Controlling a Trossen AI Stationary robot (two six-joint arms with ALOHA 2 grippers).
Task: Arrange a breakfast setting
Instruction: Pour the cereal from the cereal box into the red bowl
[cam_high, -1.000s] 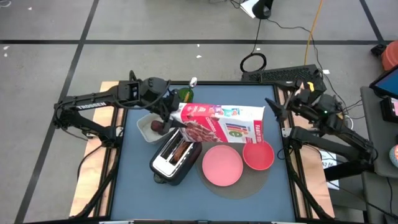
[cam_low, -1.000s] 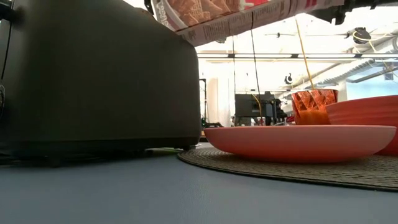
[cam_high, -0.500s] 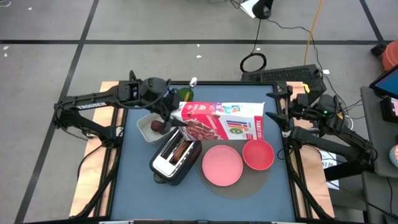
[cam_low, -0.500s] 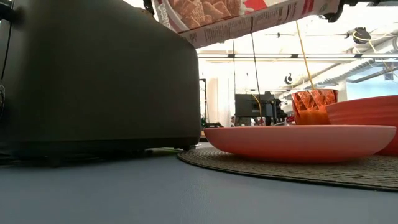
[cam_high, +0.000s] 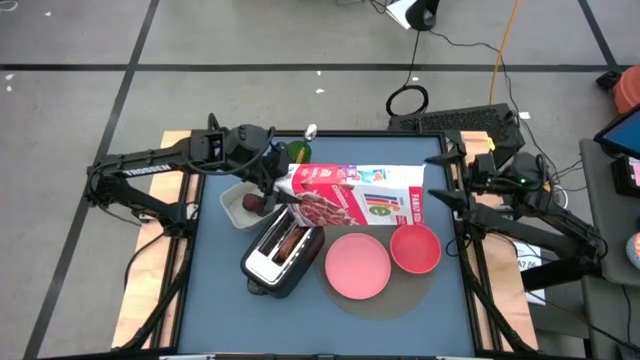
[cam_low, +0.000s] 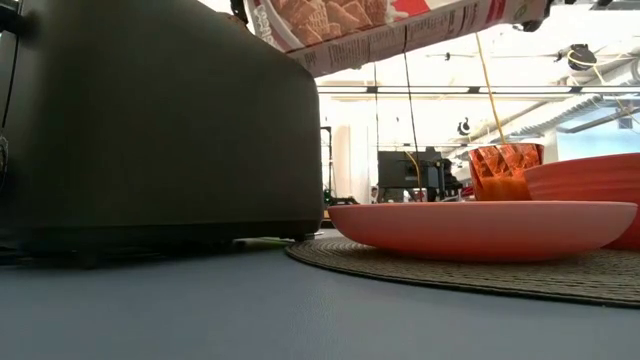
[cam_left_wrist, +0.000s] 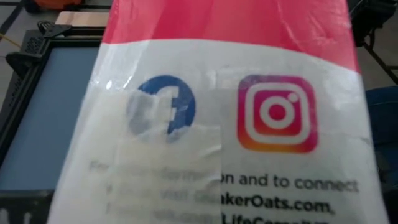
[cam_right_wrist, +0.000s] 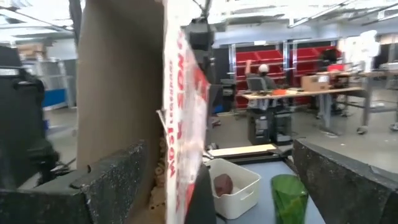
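Right now I see my left claw (cam_high: 272, 186) clamped on one end of a cereal box (cam_high: 355, 196), holding it lengthwise above the toaster (cam_high: 283, 250). My right claw (cam_high: 445, 180) sits just off the box's other end, fingers spread apart. On the worktop (cam_high: 230, 310) the pink plate (cam_high: 357, 265) and red bowl (cam_high: 415, 248) lie side by side on a round mat (cam_high: 400, 295).

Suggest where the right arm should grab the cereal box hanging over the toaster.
Probably the free end of the cereal box, approached level by the right gripper from its own side. The left gripper holds the far end, and the box stands edge-on between the open right fingers.
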